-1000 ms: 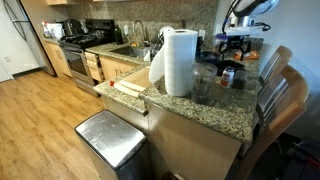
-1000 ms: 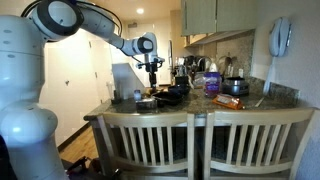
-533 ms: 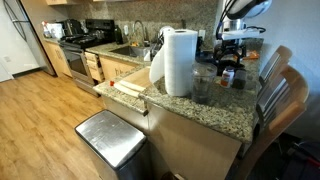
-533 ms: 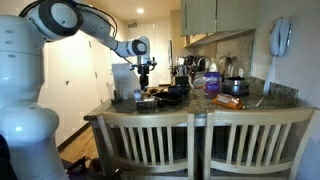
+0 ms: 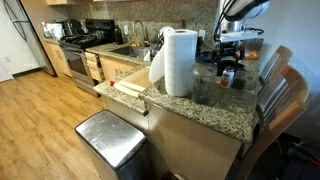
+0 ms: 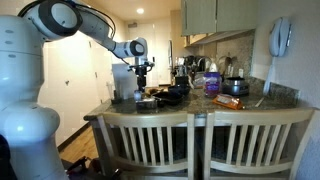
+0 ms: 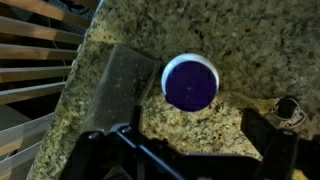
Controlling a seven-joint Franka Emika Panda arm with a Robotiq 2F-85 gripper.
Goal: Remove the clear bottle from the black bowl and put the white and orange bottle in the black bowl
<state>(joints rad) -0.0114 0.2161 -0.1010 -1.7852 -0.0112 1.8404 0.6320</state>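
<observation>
My gripper (image 7: pixel 190 150) is open and empty, its two dark fingers spread over the speckled granite counter (image 7: pixel 250 50). Just beyond the fingers stands a small round thing with a white rim and a dark blue top (image 7: pixel 190 82), seen from above; I cannot tell whether it is a bottle. In both exterior views the gripper (image 5: pixel 229 62) (image 6: pixel 143 80) hangs low over the counter's clutter. A low black bowl (image 6: pixel 170 97) sits beside it. A small white thing with orange (image 5: pixel 229 75) shows under the gripper. A clear vessel (image 5: pixel 203 85) stands next to the paper towel roll.
A tall paper towel roll (image 5: pixel 178 60) stands on the counter. A purple bottle (image 6: pixel 212 82), pots and other kitchen items crowd the back. Wooden chair backs (image 6: pixel 195 140) line the counter's edge, also seen as slats in the wrist view (image 7: pixel 40 70). A steel bin (image 5: pixel 110 138) stands on the floor.
The gripper has shifted sideways along the counter, away from the black bowl toward the counter's end, and stays open and empty.
</observation>
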